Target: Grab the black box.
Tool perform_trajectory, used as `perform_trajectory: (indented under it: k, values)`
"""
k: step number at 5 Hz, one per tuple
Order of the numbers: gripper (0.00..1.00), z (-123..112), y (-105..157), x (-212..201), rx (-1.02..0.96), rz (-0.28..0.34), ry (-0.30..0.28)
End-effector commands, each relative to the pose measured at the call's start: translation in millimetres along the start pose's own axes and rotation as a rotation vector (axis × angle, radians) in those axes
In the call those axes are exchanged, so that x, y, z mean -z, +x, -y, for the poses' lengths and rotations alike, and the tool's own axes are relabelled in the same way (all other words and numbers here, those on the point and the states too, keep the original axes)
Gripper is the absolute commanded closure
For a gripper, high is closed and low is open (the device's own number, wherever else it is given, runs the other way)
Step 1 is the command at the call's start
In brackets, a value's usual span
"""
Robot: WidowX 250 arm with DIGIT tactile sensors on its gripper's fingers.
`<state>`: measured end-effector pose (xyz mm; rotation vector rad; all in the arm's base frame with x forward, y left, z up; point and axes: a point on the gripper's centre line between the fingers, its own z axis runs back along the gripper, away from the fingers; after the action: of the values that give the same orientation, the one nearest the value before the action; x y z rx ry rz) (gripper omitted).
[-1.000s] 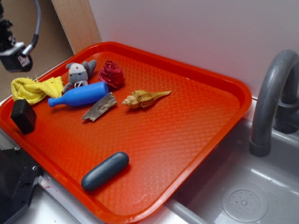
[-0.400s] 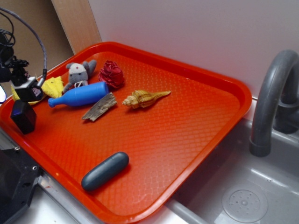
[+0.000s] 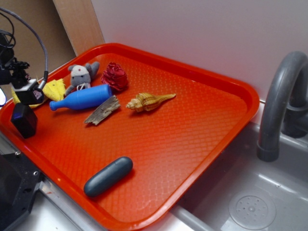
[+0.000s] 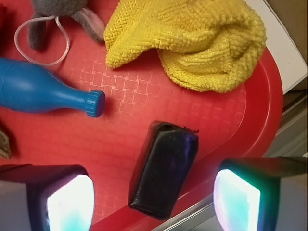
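- Black box (image 3: 24, 120) sat at the 9 o'clock edge of the red tray (image 3: 192, 139), close to the rim; in the wrist view (image 4: 164, 168) it lay tilted, long axis running roughly 1 to 7 o'clock, low centre in that view.
- Gripper (image 4: 154, 197) hovered above the box, released, jaws spread wide with one pad at either side of the box's near end, no contact visible. In the exterior view the gripper (image 3: 26, 94) hung just above the box, at the tray's 9 o'clock side.
- Yellow cloth (image 4: 192, 43) was bunched at 12 to 1 o'clock of the box, apart from it; mostly hidden behind the gripper in the exterior view (image 3: 55, 88).
- Blue bottle (image 3: 82, 98) lay on its side, cap end pointing toward the box, near but not touching (image 4: 43, 91).
- Grey plush toy (image 3: 81, 76) sat at 12 o'clock of the bottle, close to it.
- Red crumpled thing (image 3: 114, 76), piece of bark (image 3: 102, 110) and seashell (image 3: 149, 101) were clustered near tray centre-left.
- Dark blue-grey capsule (image 3: 108, 176) lay alone at the tray's 6 o'clock area.
- Grey tap (image 3: 284, 106) and sink (image 3: 250, 207) were at 3 to 5 o'clock of the tray.
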<state>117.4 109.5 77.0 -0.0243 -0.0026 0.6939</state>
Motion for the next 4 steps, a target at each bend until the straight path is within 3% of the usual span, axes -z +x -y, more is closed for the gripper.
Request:
perform_trajectory:
  k: [1,3,4]
  values:
    - [1.0,-14.1,-7.9,41.4,-0.034,0.036,0.041]
    - [1.0,-1.0,-3.3,26.9,0.1,0.048,0.069]
    - [1.0,50.0,-0.1,-22.1,0.349,0.072,0.028]
